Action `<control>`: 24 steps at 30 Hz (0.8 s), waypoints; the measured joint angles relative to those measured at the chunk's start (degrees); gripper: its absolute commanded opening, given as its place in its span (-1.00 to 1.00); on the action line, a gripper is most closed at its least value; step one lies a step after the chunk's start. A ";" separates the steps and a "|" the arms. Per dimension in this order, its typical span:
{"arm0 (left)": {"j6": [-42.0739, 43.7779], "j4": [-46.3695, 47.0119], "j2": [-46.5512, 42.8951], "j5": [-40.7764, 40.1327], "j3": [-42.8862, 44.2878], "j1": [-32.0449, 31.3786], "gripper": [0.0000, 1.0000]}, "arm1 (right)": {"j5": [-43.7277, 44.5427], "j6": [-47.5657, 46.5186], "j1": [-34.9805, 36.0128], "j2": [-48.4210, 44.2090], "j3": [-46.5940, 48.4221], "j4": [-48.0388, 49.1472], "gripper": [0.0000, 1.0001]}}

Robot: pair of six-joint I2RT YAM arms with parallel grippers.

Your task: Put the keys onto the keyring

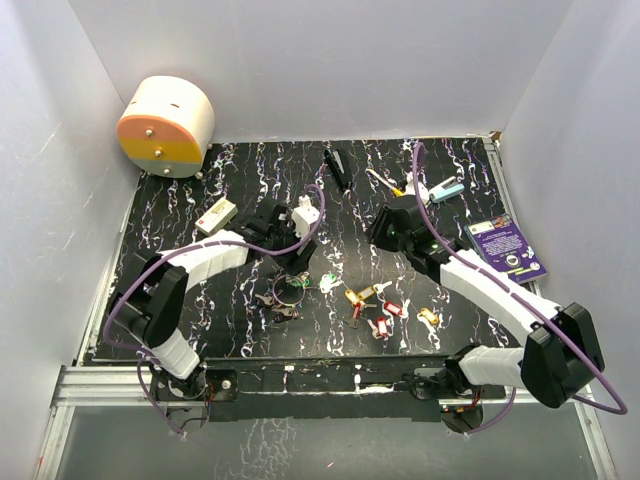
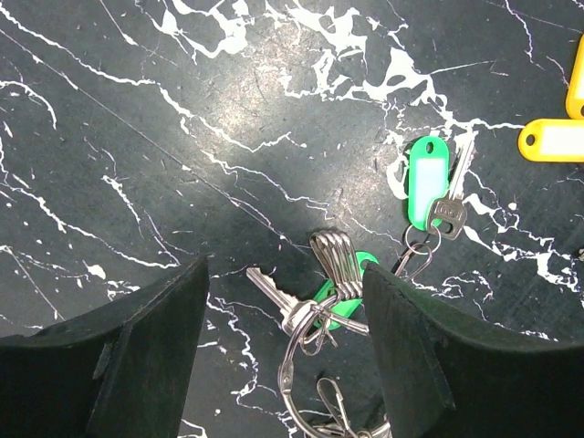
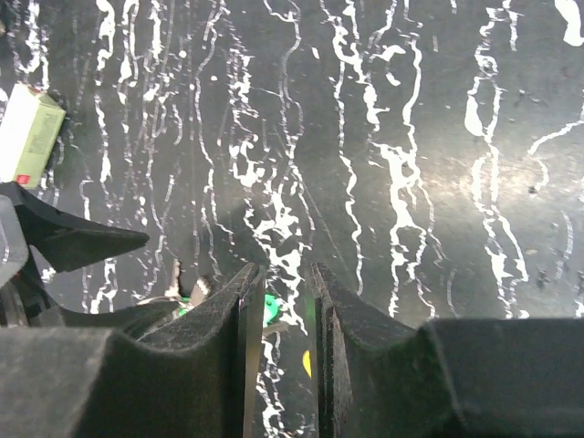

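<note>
Wrist view shows the thin silver wire keyring [image 2: 286,379] framed by my left gripper [image 2: 285,274], jaws wide, ring's bottom cut off. My right gripper [image 3: 287,274]: narrow empty slit.

Both arms forward, angled inward; left hand [image 2: 285,269] fingers wide apart, right hand [image 3: 286,269] fingers narrowly parted.

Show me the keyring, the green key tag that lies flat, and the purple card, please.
keyring [image 2: 284,379], left wrist view, on the left arc of its silver wire.
green key tag [image 2: 425,181], left wrist view, on its white label window.
purple card [image 1: 506,250], top external view, on the middle of its face.
</note>
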 measured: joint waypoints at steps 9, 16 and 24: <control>-0.17 2.99 0.24 -1.97 -3.23 -2.69 0.29 | 2.80 -2.16 -0.72 -3.48 -3.63 -6.27 -0.40; 0.66 3.98 1.49 -3.56 -3.41 -3.15 0.20 | 3.15 -2.84 -1.70 -5.70 -5.53 -7.87 -0.41; 2.51 5.62 1.79 -6.71 -4.09 -3.37 0.02 | 3.15 -3.04 -1.90 -6.78 -7.52 -8.04 -0.42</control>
